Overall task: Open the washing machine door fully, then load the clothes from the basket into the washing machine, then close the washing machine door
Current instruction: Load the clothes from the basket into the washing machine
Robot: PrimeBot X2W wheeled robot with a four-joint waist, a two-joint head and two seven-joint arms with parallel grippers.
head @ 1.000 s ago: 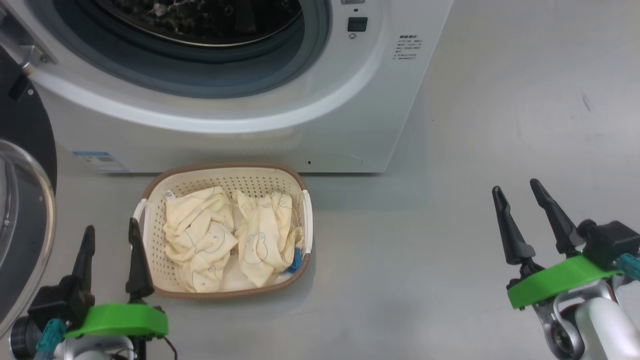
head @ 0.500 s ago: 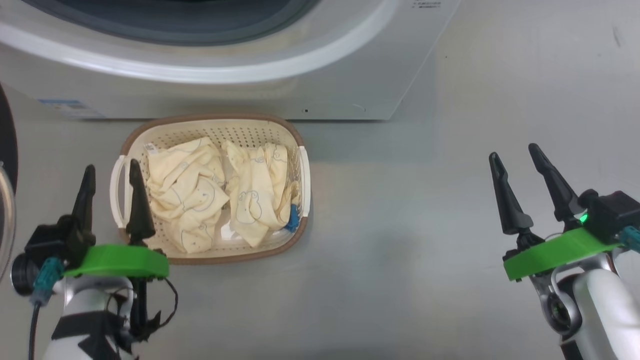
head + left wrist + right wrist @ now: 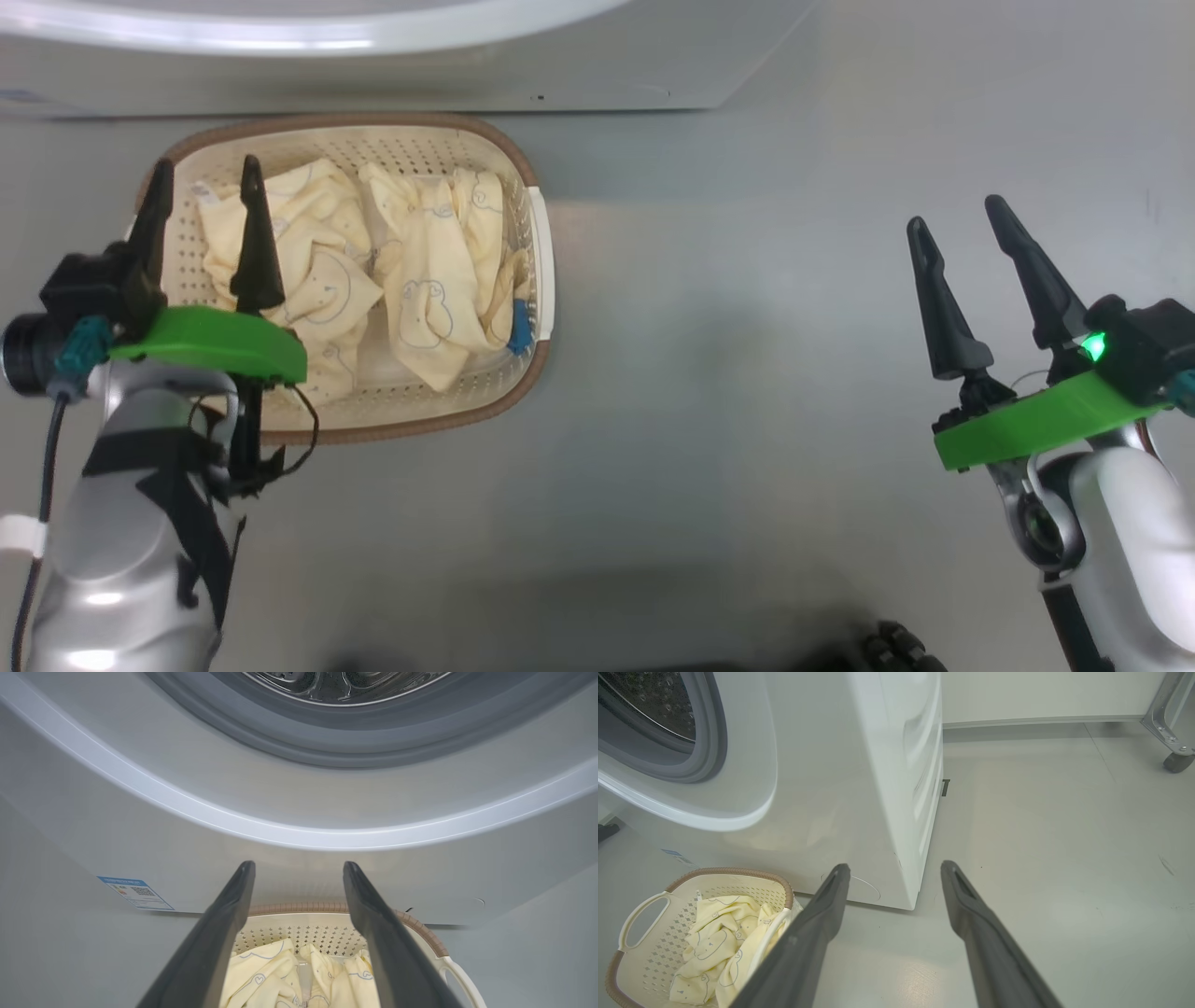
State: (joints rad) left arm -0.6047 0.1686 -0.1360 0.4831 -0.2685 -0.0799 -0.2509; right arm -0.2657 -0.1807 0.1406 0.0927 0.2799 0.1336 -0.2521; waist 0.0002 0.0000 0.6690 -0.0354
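Partly under the spread left gripper (image 3: 208,163), basket (image 3: 448,420), clothes (image 3: 420,280) inside.

QR-code label (image 3: 135,892) low on the washing machine (image 3: 299,802), its print too small

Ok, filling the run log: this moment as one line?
left tool: open, empty, over basket | right tool: open, empty, over floor | clothes: in basket | washing machine: drum mouth uncovered | loading: not yet begun
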